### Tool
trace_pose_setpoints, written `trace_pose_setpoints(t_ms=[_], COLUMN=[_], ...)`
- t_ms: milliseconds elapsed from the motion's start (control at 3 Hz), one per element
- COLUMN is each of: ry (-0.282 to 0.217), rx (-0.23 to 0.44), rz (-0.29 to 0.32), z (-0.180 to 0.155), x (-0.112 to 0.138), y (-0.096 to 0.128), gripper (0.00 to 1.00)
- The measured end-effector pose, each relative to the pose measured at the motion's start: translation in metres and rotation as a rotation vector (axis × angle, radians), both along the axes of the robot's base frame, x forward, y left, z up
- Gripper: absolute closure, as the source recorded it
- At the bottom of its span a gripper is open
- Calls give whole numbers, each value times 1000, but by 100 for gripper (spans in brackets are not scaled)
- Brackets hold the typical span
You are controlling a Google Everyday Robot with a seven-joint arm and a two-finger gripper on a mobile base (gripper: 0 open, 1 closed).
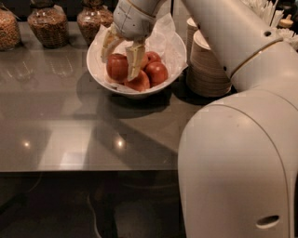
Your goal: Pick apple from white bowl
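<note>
The white bowl (pixel 95 69), lined with crinkled white paper, stands at the back middle of the grey counter. It holds several deep red apples. My gripper (pixel 118 69) reaches down into its left side. Its two tan fingers (pixel 135 60) stand on either side of one red apple (pixel 116 66) and press against it. That apple sits a little higher than the others (pixel 157 72). My white arm comes in from the upper right and hides the bowl's far rim.
Three glass jars of nuts and grains (pixel 46 25) line the back left. Stacks of off-white disposable bowls (pixel 207 65) stand right of the bowl, with utensils (pixel 270 11) behind. My arm's large white body (pixel 233 162) fills the right. The counter's front edge (pixel 93 170) runs across below.
</note>
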State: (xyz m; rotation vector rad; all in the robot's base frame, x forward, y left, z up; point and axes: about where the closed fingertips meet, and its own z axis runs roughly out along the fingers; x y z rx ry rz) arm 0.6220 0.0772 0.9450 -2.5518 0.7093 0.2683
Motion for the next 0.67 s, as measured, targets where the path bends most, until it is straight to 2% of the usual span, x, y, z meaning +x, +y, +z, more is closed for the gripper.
trace_pose_setpoints(t_ms=[333,667], ry=[-29,-60], rx=[61,165], rz=[-17,-13], z=[19,34], x=[-1,-1], y=[-18,-37], gripper=[100,100])
